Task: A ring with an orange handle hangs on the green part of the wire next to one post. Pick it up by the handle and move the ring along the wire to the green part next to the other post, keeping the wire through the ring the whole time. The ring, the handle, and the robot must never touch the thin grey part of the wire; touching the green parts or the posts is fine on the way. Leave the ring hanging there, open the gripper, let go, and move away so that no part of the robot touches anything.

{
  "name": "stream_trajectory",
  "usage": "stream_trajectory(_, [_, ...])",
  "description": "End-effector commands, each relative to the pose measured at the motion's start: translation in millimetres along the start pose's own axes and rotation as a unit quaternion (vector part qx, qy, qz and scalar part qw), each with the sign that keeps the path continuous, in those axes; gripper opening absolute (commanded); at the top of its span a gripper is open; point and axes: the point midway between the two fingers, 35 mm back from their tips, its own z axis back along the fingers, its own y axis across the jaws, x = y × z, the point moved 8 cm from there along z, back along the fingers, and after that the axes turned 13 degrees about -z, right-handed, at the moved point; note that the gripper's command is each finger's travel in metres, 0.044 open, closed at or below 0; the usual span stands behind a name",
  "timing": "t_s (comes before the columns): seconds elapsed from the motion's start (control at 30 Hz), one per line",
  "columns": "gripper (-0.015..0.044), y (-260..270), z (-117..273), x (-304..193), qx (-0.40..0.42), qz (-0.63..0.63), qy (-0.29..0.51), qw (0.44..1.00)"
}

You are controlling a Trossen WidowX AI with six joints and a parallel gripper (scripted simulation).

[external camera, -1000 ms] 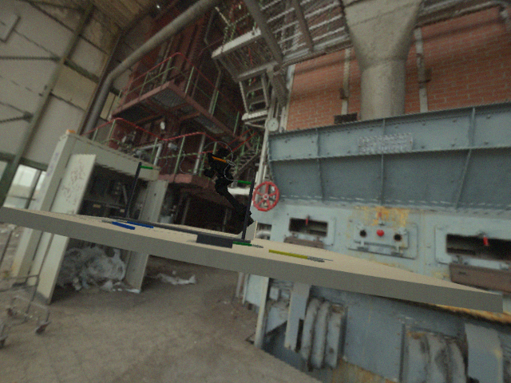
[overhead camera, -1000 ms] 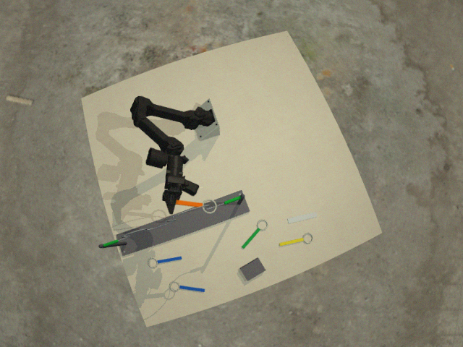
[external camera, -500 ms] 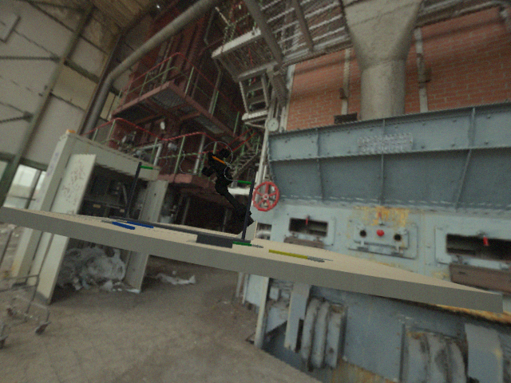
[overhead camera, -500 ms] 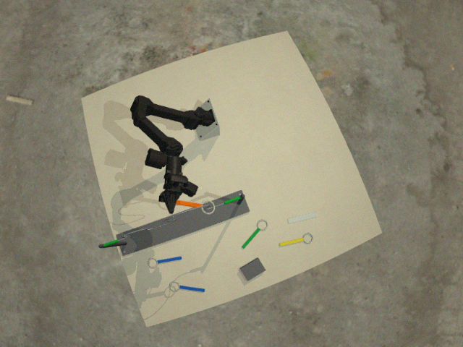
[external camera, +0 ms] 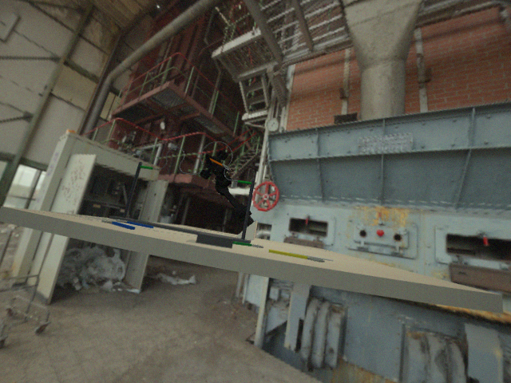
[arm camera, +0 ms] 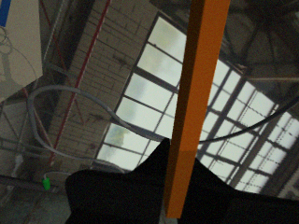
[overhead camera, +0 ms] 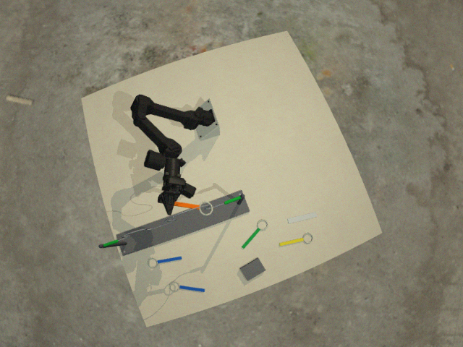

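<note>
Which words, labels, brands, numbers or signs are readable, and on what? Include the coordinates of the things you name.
None can be read.
Raised plate on the blue-grey steel hopper (external camera: pixel 350 173): rows of lettering, too blurred to read.
Round dial (external camera: pixel 272 124) by the stairs: markings too small to read.
Pale cabinet door (external camera: pixel 78 185): dark scrawls, not legible.
Orange handle (overhead camera: pixel 187 205) (external camera: pixel 216 162) (arm camera: pixel 198 93): no text visible.
</note>
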Motion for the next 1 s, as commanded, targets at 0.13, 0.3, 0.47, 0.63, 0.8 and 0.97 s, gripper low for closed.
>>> stream_trajectory(0.13, [-0.0150,12,7,1,0.009,-0.033,0.027,0.999])
stream_trajectory(0.3, [-0.0150,27,16,4,0.028,-0.082,0.060,0.994])
stream_trajectory(0.47, [-0.0150,41,20,6,0.049,-0.131,0.074,0.987])
stream_trajectory(0.63, [-0.0150,54,24,8,0.073,-0.183,0.086,0.977])
stream_trajectory(0.8, [-0.0150,67,28,13,0.097,-0.236,0.098,0.962])
stream_trajectory(0.97, [-0.0150,80,34,19,0.121,-0.289,0.110,0.943])
